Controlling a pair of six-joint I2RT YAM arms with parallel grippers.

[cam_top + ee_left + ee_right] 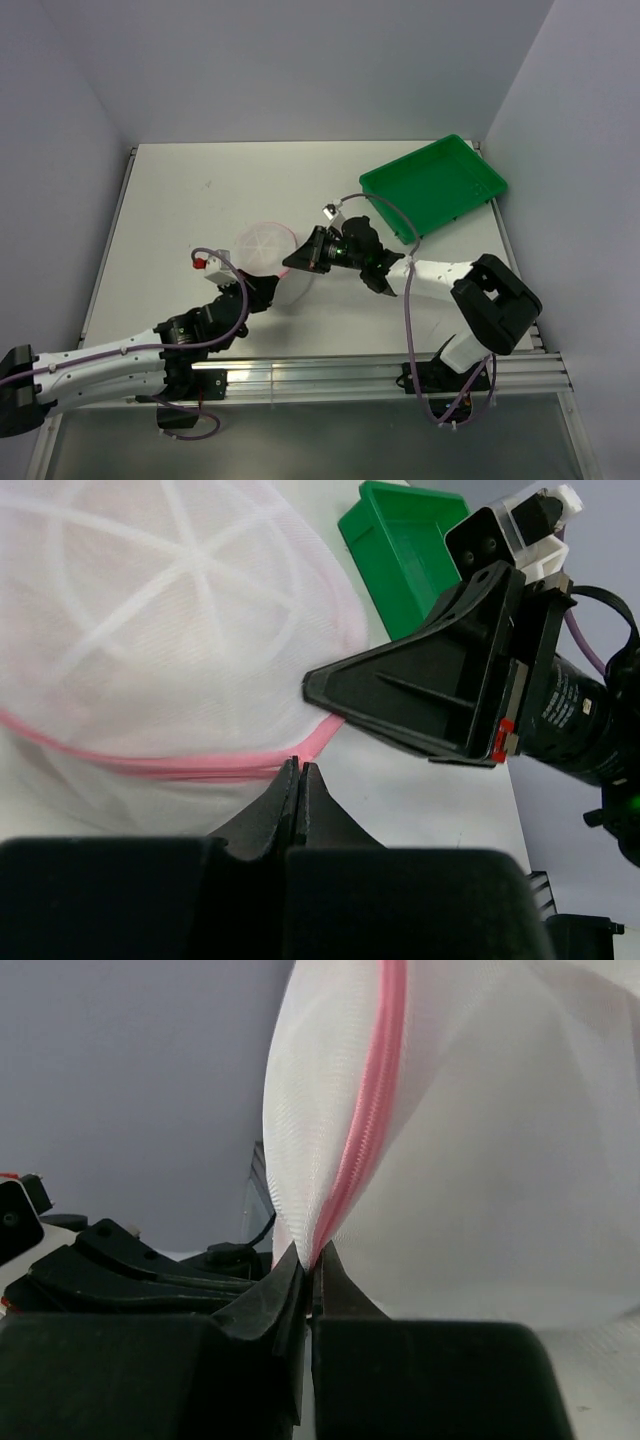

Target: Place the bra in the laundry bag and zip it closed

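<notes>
– Left gripper (pixel 300 772), how does it stand?
– Fingers pressed together on the laundry bag (pixel 150 620), right at the pink zipper (pixel 150 765), coming in from the near side.
– And the right gripper (pixel 311 1260)?
– Clamped too. It nips the zipper seam, which runs down between its fingertips, and it reaches in from the right.
– Where is the bag?
– Over the middle of the bench (pixel 170 190), between the two grippers, rounded and puffed, white ribs showing through the mesh. Well apart, at the far right corner, sits the green tray (pixel 435 185).
</notes>
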